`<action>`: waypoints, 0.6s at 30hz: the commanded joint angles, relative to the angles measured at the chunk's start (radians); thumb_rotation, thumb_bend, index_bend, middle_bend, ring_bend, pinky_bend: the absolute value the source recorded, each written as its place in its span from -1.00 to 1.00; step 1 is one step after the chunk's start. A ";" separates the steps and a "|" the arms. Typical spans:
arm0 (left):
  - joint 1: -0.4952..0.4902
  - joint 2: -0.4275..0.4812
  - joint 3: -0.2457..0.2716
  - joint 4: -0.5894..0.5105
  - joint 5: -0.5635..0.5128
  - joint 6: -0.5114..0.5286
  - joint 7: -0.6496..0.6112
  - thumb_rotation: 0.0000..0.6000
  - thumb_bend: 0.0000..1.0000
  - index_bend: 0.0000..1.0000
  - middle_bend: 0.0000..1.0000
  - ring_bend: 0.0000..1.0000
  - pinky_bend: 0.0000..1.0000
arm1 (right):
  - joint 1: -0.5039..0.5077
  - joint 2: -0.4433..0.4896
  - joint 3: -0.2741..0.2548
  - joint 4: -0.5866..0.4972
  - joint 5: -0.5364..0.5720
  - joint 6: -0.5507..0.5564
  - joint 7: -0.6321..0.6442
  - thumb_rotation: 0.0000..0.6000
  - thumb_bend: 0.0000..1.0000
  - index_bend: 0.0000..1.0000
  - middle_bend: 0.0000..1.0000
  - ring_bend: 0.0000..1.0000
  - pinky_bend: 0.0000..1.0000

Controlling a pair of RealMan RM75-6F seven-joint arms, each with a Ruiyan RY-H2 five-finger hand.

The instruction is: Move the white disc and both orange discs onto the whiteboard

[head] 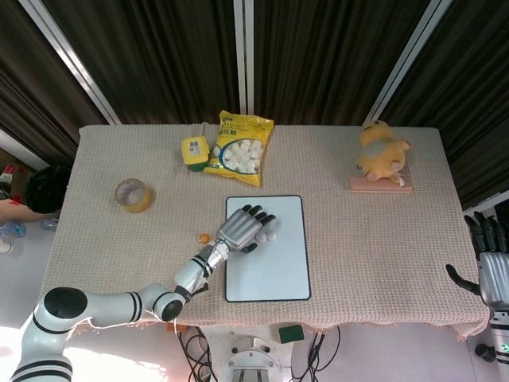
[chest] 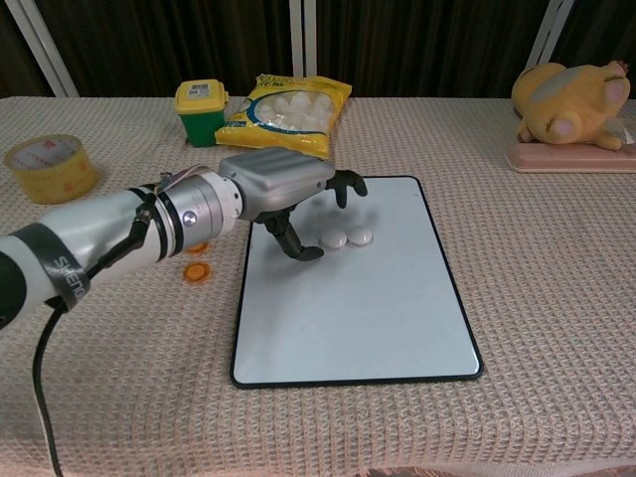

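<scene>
Two white discs (chest: 334, 239) (chest: 361, 236) lie side by side on the upper part of the whiteboard (chest: 358, 318). My left hand (chest: 288, 189) hovers over the board's upper left corner. Its fingers are spread and raised off the discs, and it holds nothing. One orange disc (chest: 199, 270) lies on the cloth left of the board. A second orange disc (chest: 199, 247) peeks out from behind my left forearm. From above, the left hand (head: 242, 227) covers the board's top left, with one orange disc (head: 203, 237) beside it. My right hand (head: 493, 274) hangs off the table's right edge with its fingers extended.
A yellow tape roll (chest: 50, 167) sits at the far left. A yellow-lidded tub (chest: 202, 99) and a yellow snack bag (chest: 283, 114) stand behind the board. A plush toy (chest: 571, 99) on a pink base is at the back right.
</scene>
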 commanded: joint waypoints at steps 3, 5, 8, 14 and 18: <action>0.037 0.065 0.017 -0.095 -0.003 0.044 0.023 0.85 -0.58 -0.72 -0.57 -0.76 -0.57 | -0.003 0.003 0.000 -0.002 -0.006 0.009 0.003 1.00 -0.59 -1.00 -1.00 -1.00 -1.00; 0.065 0.108 0.031 -0.157 0.006 0.084 0.036 0.85 -0.59 -0.69 -0.57 -0.77 -0.57 | -0.004 0.005 0.001 -0.002 -0.008 0.012 0.006 1.00 -0.59 -1.00 -1.00 -1.00 -1.00; 0.112 0.175 0.057 -0.243 0.023 0.151 0.054 0.85 -0.60 -0.62 -0.58 -0.77 -0.57 | -0.003 0.005 0.002 -0.001 -0.009 0.013 0.010 1.00 -0.59 -1.00 -1.00 -1.00 -1.00; 0.229 0.325 0.140 -0.378 0.068 0.280 0.078 0.77 -0.60 -0.47 -0.58 -0.77 -0.57 | 0.005 -0.005 -0.001 0.008 -0.015 0.000 0.013 1.00 -0.59 -1.00 -1.00 -1.00 -1.00; 0.281 0.370 0.185 -0.382 0.096 0.316 0.068 0.76 -0.60 -0.41 -0.57 -0.77 -0.57 | 0.009 -0.012 -0.005 0.011 -0.022 -0.004 0.009 1.00 -0.59 -1.00 -1.00 -1.00 -1.00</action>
